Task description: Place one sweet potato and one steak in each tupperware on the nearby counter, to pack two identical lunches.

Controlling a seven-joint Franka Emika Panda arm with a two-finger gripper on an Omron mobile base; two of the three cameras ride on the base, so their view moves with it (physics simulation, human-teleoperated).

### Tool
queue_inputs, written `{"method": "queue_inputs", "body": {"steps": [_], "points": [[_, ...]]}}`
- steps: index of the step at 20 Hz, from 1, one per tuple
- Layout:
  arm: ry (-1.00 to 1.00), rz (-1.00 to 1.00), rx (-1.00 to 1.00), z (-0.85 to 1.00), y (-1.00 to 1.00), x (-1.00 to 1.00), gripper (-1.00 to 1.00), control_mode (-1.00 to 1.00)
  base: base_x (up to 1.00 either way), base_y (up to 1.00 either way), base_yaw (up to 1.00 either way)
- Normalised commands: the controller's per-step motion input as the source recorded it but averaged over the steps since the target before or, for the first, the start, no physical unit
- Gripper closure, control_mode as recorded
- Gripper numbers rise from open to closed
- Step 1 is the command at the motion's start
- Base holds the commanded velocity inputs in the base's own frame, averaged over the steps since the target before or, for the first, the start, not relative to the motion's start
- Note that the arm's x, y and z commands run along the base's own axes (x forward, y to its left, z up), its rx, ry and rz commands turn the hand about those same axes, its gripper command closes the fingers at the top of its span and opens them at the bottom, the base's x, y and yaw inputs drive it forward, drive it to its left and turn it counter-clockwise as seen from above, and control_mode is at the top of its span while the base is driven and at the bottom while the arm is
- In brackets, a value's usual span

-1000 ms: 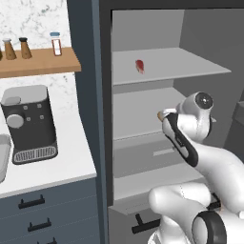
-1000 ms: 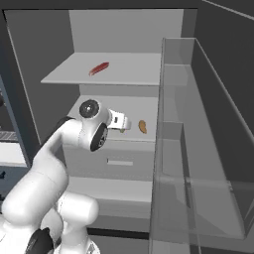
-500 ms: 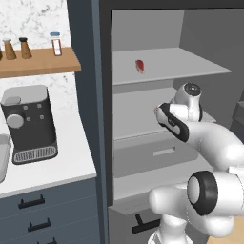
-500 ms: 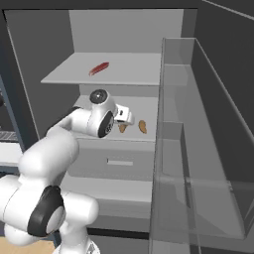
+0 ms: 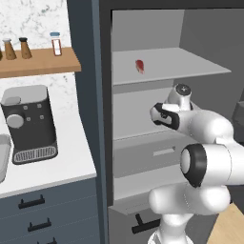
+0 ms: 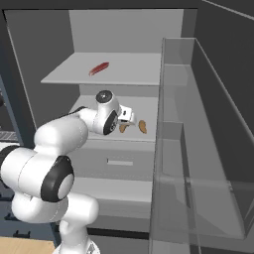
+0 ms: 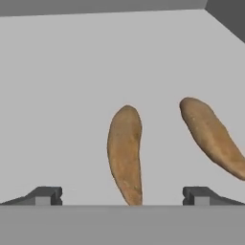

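Observation:
Two orange-brown sweet potatoes lie on the middle shelf of the open fridge. One sweet potato lies straight ahead between my fingertips' line, and the other sits to its right. My gripper hovers just short of them, open, with nothing between its fingers. A red steak rests on the shelf above. The white counter runs to the left of the fridge. At its left edge shows a grey rounded rim; I cannot tell if it is a tupperware.
A dark coffee machine stands on the counter. Above it a wooden shelf carries small bottles. The fridge door stands open on the right, with clear bins. A drawer front sits below the middle shelf.
The arm has reached further into the fridge, bringing the hand lower and closer to the sweet potatoes. The jaws have stayed open.

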Motion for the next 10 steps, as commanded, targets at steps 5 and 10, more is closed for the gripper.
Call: {"method": "queue_inputs", "body": {"steps": [5,10], "points": [[0.02,0.00,0.00,-0.13,0.00,0.22,-1.00,-1.00,0.00,0.00,0.00],[0.01,0.00,0.00,-0.27,0.00,0.04,-1.00,-1.00,0.00,0.00,0.00]]}}
